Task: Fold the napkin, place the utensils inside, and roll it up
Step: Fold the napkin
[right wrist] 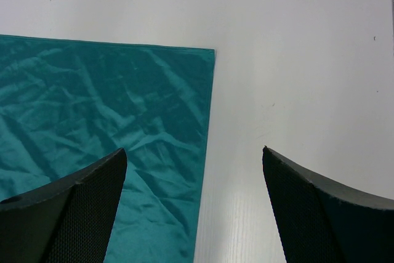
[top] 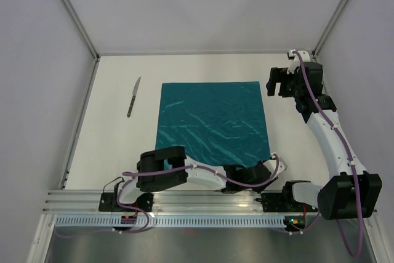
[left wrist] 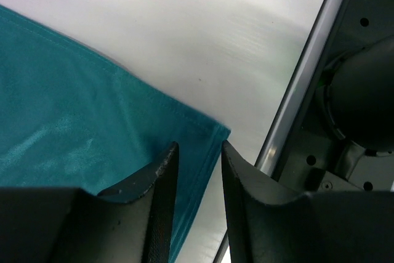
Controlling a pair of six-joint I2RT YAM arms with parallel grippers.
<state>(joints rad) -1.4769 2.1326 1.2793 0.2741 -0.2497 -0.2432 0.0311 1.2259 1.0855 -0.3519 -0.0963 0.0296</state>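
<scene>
The white table carries everything, and most of its middle is taken by the napkin, lying flat, open and creased. No fold is in it, so the task looks to be at its first step: taking hold of the cloth's right edge at both corners.

The right gripper hovers with its fingers spread as wide as they go. The napkin's right edge runs up between them, about midway, and the far corner lies ahead of the tips. Nothing is held.

The left gripper is low at the near corner. Its fingers stand narrowly parted, the hem shows in the gap between them, and the corner tip lies just ahead of the right finger. The gap looks too wide for so thin a cloth to be pinched.

My reading is that both grippers must next close on their corners, then lift and carry the edge across together.

There is little room on the outside of the left fingers: a metal rail and a black housing sit close beside them. Bare table flanks the right gripper's outer finger. The knife lies beyond the cloth's opposite edge, well apart from both grippers.
</scene>
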